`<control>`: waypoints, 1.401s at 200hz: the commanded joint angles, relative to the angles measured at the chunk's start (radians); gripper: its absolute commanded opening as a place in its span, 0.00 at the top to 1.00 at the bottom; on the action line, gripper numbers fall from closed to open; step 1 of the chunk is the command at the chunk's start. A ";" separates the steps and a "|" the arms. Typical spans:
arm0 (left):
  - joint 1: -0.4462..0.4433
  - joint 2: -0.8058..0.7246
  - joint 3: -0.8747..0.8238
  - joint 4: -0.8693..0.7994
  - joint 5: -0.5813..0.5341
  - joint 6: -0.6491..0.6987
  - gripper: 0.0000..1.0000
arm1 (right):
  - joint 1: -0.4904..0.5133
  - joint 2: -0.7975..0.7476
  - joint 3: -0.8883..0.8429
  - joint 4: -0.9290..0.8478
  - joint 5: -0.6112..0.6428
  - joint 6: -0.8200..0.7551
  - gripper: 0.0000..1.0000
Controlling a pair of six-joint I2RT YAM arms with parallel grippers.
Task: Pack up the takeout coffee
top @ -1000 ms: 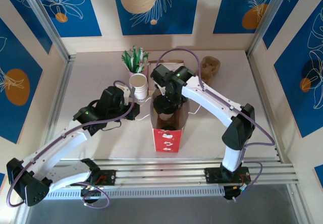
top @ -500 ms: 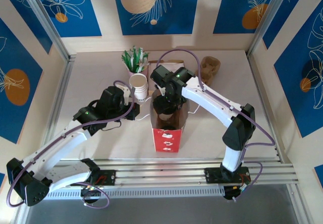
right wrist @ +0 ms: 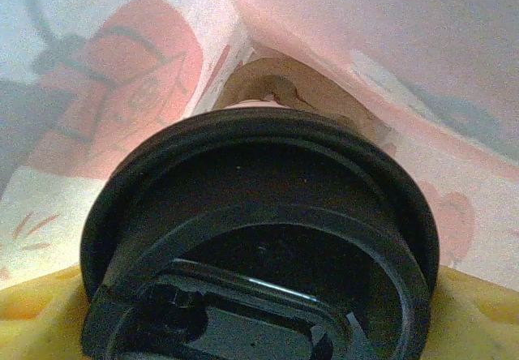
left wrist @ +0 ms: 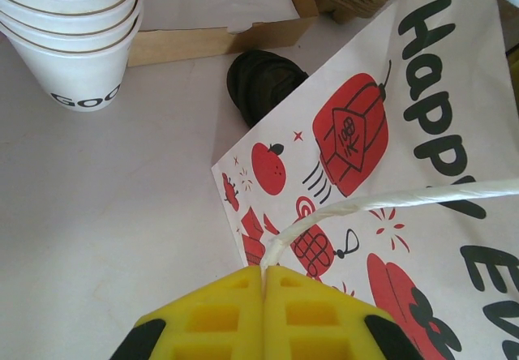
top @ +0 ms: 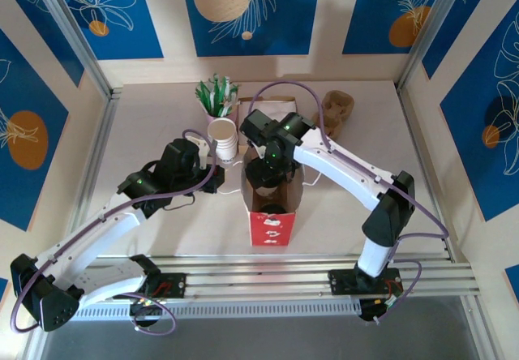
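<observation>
**A:** Where is the takeout coffee (right wrist: pixel 259 214) to be found?

**B:** It is seen inside the paper bag (right wrist: pixel 122 76), with its round black lid turned toward the right wrist camera. The bag's printed walls rise on both sides of it. A brown shape can be made out deeper in the bag, beyond the lid.

**A:** How is it placed relative to the right tool (right wrist: pixel 259 327)?

**B:** It is grasped by that tool. One yellow pad (right wrist: pixel 36 315) is seen at the lid's left edge and the other at its right edge, so the cup is seated squarely between them. In the top view the tool is seen lowered into the bag's open mouth.

**A:** What is noted of the left tool (left wrist: pixel 263 295)?

**B:** Its yellow fingers are clenched together on the bag's white twisted handle (left wrist: pixel 389 198), which runs out from between them across the bag's printed side.

**A:** What else is found around the bag?

**B:** The bag is stood upright on the tabletop (left wrist: pixel 105 214). A stack of lidless cups (left wrist: pixel 73 36) is set on the tabletop near the bag but apart from it. A dark round object (left wrist: pixel 263 80) lies just beside the bag's edge.
</observation>
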 commanded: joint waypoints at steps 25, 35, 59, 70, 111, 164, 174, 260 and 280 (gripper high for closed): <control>-0.014 -0.020 0.019 -0.023 -0.013 0.016 1.00 | 0.031 -0.050 -0.009 -0.042 0.025 0.021 0.26; -0.013 -0.020 0.016 -0.021 -0.013 0.016 1.00 | 0.036 -0.055 -0.008 -0.046 0.028 0.025 0.26; -0.013 -0.023 0.011 -0.020 -0.012 0.014 1.00 | 0.040 -0.064 -0.016 -0.053 0.025 0.039 0.27; -0.014 -0.025 0.011 -0.018 -0.012 0.013 1.00 | 0.038 -0.069 -0.029 -0.047 0.021 0.040 0.27; -0.014 -0.028 0.010 -0.018 -0.010 0.013 1.00 | 0.009 -0.067 -0.069 -0.028 -0.009 0.048 0.27; -0.014 -0.034 0.008 -0.020 -0.013 0.011 1.00 | -0.012 -0.052 -0.091 0.004 -0.036 0.042 0.28; -0.013 -0.034 0.008 -0.020 -0.015 0.011 1.00 | -0.010 -0.052 -0.092 0.007 -0.036 0.042 0.28; -0.015 -0.016 0.014 -0.007 -0.004 0.008 1.00 | -0.028 -0.037 -0.143 0.020 -0.037 0.053 0.28; -0.015 -0.014 0.014 -0.004 -0.003 0.008 1.00 | -0.032 -0.038 -0.152 0.032 -0.042 0.050 0.28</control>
